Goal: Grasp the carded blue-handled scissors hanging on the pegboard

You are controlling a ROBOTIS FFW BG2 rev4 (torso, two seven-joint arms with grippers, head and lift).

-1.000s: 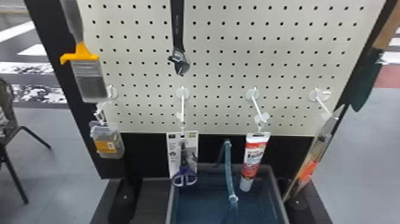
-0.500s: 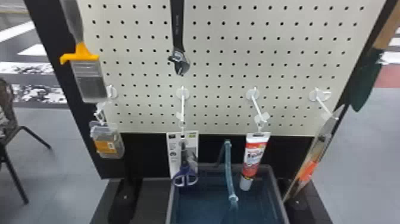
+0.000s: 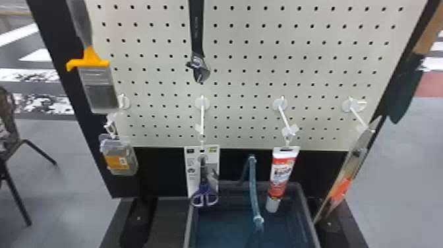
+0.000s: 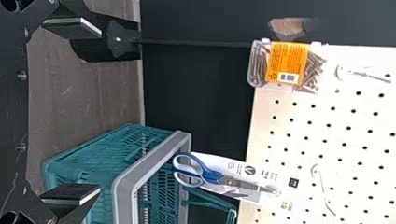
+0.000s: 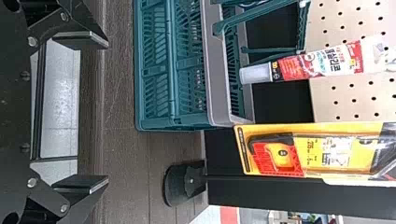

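The carded blue-handled scissors [image 3: 204,184] hang from a white hook on the pegboard [image 3: 244,79], handles down, just above the basket's back left corner. In the left wrist view the scissors [image 4: 201,175] are beyond the fingertips, apart from them, and their card shows behind the blades. My left gripper [image 4: 88,114] stands open there with nothing between its fingers. In the right wrist view my right gripper [image 5: 105,112] is open as well, its fingers wide apart and holding nothing.
A basket [image 3: 305,211] with a raised handle [image 3: 253,188] sits below the pegboard. Left of the scissors hangs a screw box [image 3: 118,158]; to their right hang a red-and-white tube [image 3: 280,174] and a carded saw [image 3: 346,181]. A wrench [image 3: 197,43] hangs above.
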